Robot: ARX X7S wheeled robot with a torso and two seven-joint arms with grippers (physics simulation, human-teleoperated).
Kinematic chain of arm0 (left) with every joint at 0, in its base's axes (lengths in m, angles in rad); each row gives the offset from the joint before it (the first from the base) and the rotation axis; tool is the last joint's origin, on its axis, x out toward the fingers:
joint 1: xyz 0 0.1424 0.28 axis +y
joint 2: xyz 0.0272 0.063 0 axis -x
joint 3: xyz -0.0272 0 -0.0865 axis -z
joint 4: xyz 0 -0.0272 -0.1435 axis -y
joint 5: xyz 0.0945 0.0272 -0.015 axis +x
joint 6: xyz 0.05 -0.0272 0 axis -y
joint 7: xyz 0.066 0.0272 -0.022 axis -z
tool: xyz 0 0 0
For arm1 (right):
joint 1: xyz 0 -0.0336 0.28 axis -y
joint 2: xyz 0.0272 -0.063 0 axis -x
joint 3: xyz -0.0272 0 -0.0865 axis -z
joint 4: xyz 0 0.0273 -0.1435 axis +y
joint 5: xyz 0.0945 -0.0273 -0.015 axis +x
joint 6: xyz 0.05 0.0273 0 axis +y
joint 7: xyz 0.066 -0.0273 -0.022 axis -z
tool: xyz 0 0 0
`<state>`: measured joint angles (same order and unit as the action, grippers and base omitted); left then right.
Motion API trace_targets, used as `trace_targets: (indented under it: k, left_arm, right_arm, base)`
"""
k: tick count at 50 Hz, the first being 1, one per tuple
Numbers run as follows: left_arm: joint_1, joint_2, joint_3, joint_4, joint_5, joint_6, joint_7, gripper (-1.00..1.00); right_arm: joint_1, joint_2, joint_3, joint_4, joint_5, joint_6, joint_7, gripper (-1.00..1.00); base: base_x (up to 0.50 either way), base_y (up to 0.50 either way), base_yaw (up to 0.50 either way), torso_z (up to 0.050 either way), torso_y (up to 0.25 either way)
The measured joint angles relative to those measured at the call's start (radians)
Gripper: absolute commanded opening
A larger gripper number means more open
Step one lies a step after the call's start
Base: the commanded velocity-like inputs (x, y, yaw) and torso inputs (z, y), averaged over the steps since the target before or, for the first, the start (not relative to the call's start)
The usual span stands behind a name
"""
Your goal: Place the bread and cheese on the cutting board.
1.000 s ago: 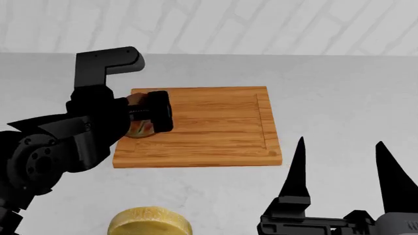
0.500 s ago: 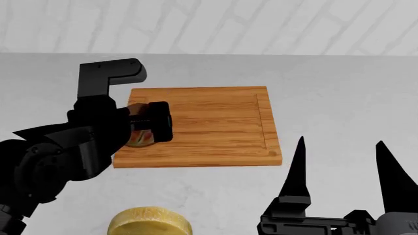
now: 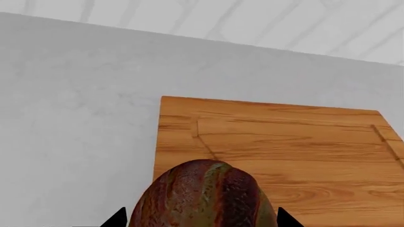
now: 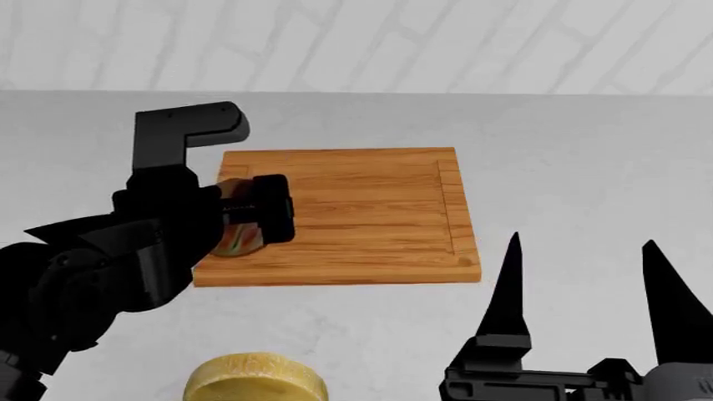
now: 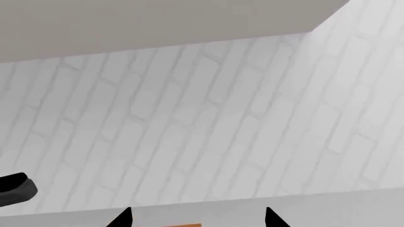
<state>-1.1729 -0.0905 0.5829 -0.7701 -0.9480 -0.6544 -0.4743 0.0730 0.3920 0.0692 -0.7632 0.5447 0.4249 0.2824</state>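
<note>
Bread [image 3: 205, 196] sat between the two dark fingertips of our left gripper [image 3: 200, 218], which was open around the loaf. In the left wrist view the reddish-brown crust with its greenish streaks filled the space between the tips, and the loaf was at the near left part of the cutting board [image 3: 296, 156]; we could not tell whether it touched the wood. From the head camera our left gripper [image 4: 247, 219] and arm covered most of the loaf, and only a sliver of bread [image 4: 240, 240] showed by the left edge of the cutting board [image 4: 368, 213].

We saw the cheese [image 4: 255, 378] lying on the grey counter [image 4: 579, 159], well in front of the board's front edge and apart from it, toward the left.

Our right gripper [image 4: 585, 280] was held up at the lower right, its two pointed fingers spread wide with nothing between them. The right wrist view showed the white brick wall [image 5: 208, 118] beyond those two tips and a thin orange strip of the board at the frame edge.
</note>
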Motion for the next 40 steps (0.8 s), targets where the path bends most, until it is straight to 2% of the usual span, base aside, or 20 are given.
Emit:
trace_targets:
  k: [24,40]
  left_arm:
    - [-0.007,-0.026,-0.006,0.067,-0.020,0.009,-0.057,1.00]
    - [0.025,-0.111,-0.066,0.337,-0.070,-0.007,-0.217,1.00]
  right_arm:
    - [-0.004,0.008,0.000,-0.009,0.008,-0.006,0.008,1.00]
    - [-0.002,0.013,-0.007,-0.016,0.017,-0.010,0.006,1.00]
  base:
    - [0.00,0.00,0.00,0.000,0.000]
    - [0.00,0.00,0.00,0.000,0.000]
